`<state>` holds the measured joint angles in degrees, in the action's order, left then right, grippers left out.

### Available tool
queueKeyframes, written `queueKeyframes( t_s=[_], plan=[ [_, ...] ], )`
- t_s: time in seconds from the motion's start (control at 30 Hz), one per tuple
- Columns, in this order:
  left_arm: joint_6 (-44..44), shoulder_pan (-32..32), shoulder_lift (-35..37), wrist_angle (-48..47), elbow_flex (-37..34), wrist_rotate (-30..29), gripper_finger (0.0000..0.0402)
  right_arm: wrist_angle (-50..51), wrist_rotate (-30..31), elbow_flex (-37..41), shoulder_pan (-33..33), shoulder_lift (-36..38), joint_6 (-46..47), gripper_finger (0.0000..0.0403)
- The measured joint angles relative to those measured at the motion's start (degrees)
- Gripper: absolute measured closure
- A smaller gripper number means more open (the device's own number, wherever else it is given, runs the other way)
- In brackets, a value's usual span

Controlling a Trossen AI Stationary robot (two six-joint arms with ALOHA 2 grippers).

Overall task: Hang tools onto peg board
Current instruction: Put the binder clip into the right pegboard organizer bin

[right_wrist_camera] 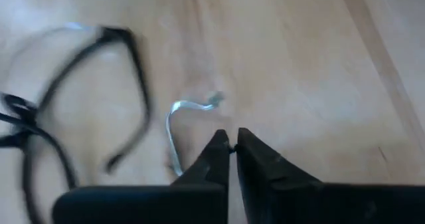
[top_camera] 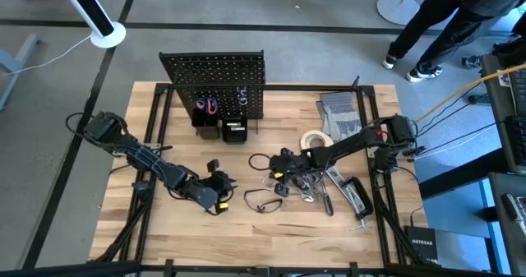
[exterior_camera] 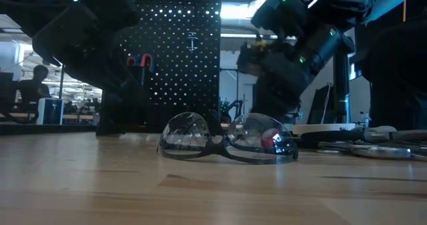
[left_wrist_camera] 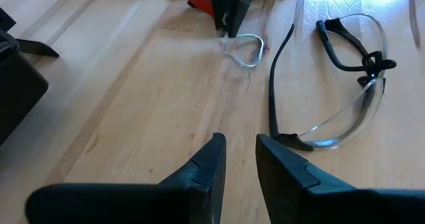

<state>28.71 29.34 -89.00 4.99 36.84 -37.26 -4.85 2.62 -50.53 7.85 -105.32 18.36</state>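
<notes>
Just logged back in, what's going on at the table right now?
The right gripper is down at the tabletop, shut beside a small bent wire hook, though a grip isn't clear. The safety glasses lie on the wood nearby. The left gripper hovers low near the glasses, slightly open and empty. The peg board stands at the back; pliers and other tools are still on the table.

The left arm reaches in from the left edge of the surface (top_camera: 164, 236), elbow bent, its forearm angled toward the middle; the left gripper (top_camera: 220, 188) sits low over the front centre, its fingers (left_wrist_camera: 202, 167) parted by a narrow gap with nothing between them; the right arm stretches from the right side across toward the middle, its long forearm nearly level; the right gripper (top_camera: 282, 165) points down close to the surface, its fingers (right_wrist_camera: 216, 154) pressed almost together.
</notes>
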Motion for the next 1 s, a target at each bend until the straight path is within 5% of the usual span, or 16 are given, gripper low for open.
queueKeyframes(
  t_s=[0.37, 0.57, 1.0],
  plan=[
    [-1.53, 1.39, 4.56, -0.77, 0.02, -0.54, 0.0329, 2.69, 0.77, -6.38, -0.15, -0.48, -7.29, 0.0397],
    [0.19, 3.26, 6.91, -5.34, 0.02, -6.32, 0.0329, 0.92, 4.71, -10.49, -2.85, -0.48, -11.34, 0.0398],
    [0.91, 3.99, 7.16, -5.99, 0.02, -7.10, 0.0329, -31.82, 13.97, -10.81, -12.02, -7.39, -12.50, 0.0397]
  ],
)
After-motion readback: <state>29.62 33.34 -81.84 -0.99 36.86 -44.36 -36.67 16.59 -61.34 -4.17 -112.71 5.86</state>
